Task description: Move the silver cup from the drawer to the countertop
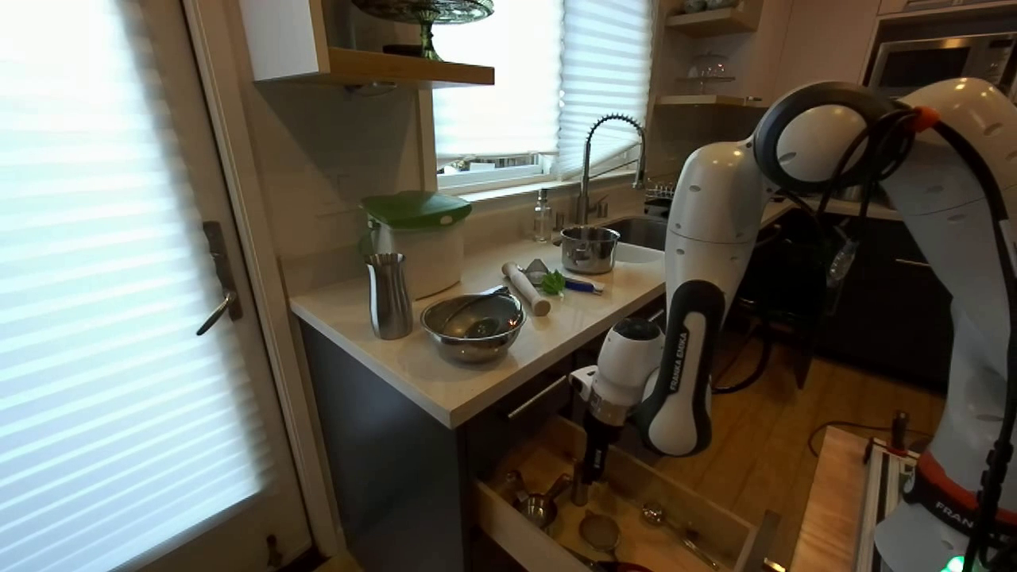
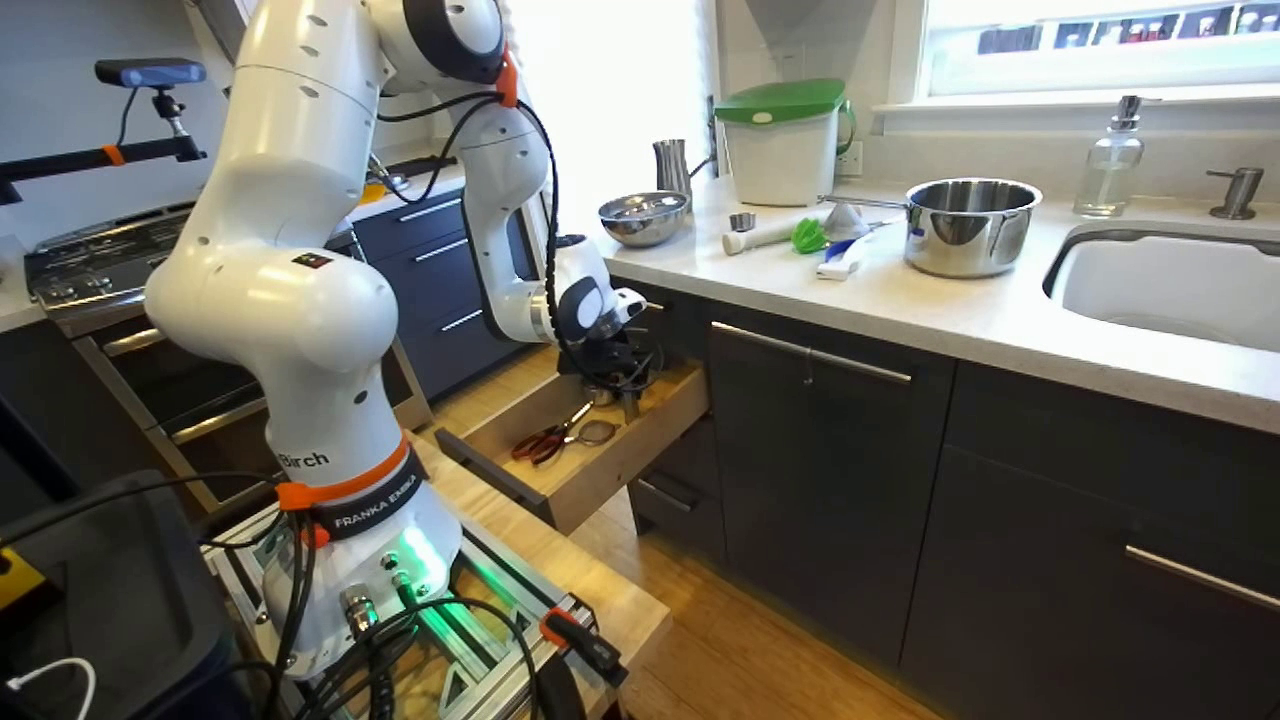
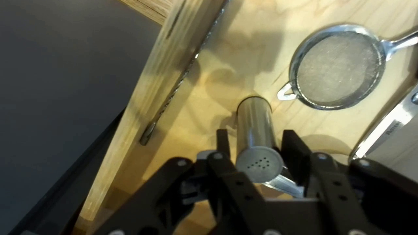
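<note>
The silver cup appears to be the metal cylinder [image 3: 254, 127] with small holes in its flat top. It stands upright in the open drawer, and also shows in both exterior views [image 1: 580, 491] [image 2: 630, 406]. The drawer [image 1: 520, 531] has pale wood walls, also seen in the wrist view [image 3: 130, 111]. My gripper [image 3: 256, 140] is open, pointing down into the drawer, with one finger on each side of the cylinder. A gap shows at the left finger; contact on the right cannot be told. The pale countertop [image 2: 880, 300] is above the drawer.
In the drawer lie a strainer [image 3: 339, 70], scissors [image 3: 392, 127], a twisted-handle spoon [image 3: 184, 76] and metal measuring cups [image 1: 538, 510]. The countertop holds a metal bowl [image 1: 473, 340], a pitcher [image 1: 389, 298], a rolling pin [image 1: 526, 289], a pot [image 1: 589, 253] and a green-lidded bin [image 1: 425, 254].
</note>
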Controlling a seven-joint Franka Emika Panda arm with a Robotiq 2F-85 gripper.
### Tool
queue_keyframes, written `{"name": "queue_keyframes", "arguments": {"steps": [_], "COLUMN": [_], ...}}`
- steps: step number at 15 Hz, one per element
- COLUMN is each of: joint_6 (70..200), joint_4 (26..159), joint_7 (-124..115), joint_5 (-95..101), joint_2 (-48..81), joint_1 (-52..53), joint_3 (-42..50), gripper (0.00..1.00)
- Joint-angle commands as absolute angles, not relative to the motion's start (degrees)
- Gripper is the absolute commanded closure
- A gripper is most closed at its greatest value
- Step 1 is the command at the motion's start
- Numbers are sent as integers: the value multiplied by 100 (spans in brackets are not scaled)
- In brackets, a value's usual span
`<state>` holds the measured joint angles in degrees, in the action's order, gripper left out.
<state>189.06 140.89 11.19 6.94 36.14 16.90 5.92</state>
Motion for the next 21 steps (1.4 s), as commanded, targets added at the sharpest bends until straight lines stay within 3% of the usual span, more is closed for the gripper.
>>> {"name": "queue_keyframes", "arguments": {"steps": [1, 2, 7, 11, 17, 19, 20, 21], "joint_6": [19243, 19291, 18845, 18455, 17801, 17259, 17738, 17501], "joint_4": [14071, 14068, 14502, 15383, 15902, 15948, 15656, 15678], "joint_7": [1032, 1039, 1013, 944, 691, 929, 809, 810], "joint_5": [718, 718, 779, 825, 641, 14, 461, 306], "joint_2": [3802, 3821, 3196, 1977, 84, -561, 217, -73], "joint_1": [1479, 1449, 1242, 835, 789, 544, 726, 725], "joint_3": [398, 364, 22, -588, -642, -1193, -799, -887], "gripper": [84, 89, 89, 89, 89, 89, 64, 64]}}
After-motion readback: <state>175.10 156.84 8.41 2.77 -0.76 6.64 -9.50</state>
